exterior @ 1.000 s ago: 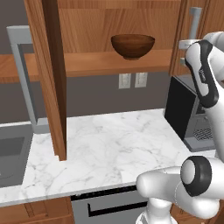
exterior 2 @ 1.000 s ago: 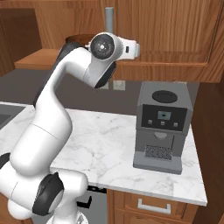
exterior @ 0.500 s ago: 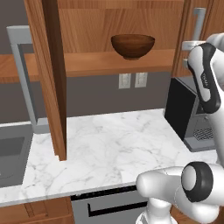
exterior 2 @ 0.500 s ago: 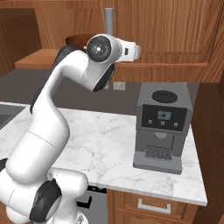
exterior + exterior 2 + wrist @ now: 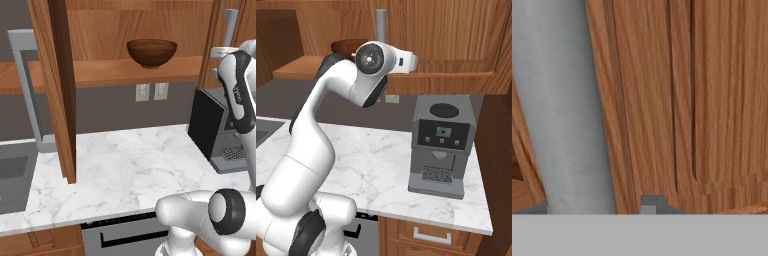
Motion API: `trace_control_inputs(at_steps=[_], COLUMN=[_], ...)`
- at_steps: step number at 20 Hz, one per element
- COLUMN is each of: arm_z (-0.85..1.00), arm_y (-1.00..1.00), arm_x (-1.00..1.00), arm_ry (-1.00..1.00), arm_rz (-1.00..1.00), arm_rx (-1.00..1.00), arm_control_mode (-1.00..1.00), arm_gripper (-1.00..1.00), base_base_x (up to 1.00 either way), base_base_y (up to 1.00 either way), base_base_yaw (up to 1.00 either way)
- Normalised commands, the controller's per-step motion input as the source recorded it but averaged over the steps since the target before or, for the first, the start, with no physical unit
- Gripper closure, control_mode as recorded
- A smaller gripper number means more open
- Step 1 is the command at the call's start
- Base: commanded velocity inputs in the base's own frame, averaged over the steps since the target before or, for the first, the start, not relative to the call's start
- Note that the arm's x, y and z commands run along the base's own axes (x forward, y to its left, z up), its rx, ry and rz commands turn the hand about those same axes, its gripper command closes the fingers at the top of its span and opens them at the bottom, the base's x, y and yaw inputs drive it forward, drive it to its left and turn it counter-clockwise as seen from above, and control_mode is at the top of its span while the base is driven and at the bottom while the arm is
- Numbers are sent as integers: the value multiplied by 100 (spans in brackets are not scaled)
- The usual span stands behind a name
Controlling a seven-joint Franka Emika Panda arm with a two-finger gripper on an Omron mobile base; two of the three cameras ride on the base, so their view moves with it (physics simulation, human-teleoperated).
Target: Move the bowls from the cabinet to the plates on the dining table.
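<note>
Arm raised to cabinet (image 5: 150, 20); pincer at grey handle (image 5: 567, 110); its grip unclear.

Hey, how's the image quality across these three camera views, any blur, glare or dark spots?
Left base view: sharp, evenly lit, soft sheen on the dark brown bowl. Right base view: clear, shadowed upper left corner. Hand view: soft and blurry, very close to the grey handle and cabinet door.

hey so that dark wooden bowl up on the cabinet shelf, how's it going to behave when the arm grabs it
The dark wooden bowl looks rigid and probably light, being hollow. Its glossy finish suggests a somewhat slippery rim. It sits upright on a narrow foot on the shelf, so a sideways nudge would likely slide or rock it rather than roll it.
</note>
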Motion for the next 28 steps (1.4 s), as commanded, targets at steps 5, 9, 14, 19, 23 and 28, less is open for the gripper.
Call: trace_control_inputs(at_steps=[5,9,14,19,23,28], arm_z=[15,19,17,16,12,4], arm_y=[-100,-100,-100,-100,-99,-75], arm_x=[-39,-52,-55,-51,-37,-17], arm_ry=[0,-1,-2,0,0,0], arm_rz=[0,0,0,0,0,0], arm_rx=[4,5,6,6,7,6], arm_control_mode=[-100,-100,-100,-100,-100,-100], arm_gripper=[100,100,100,100,100,100], base_base_x=[0,0,0,0,0,0], base_base_y=[0,0,0,0,0,0], base_base_yaw=[0,0,0,0,0,0])
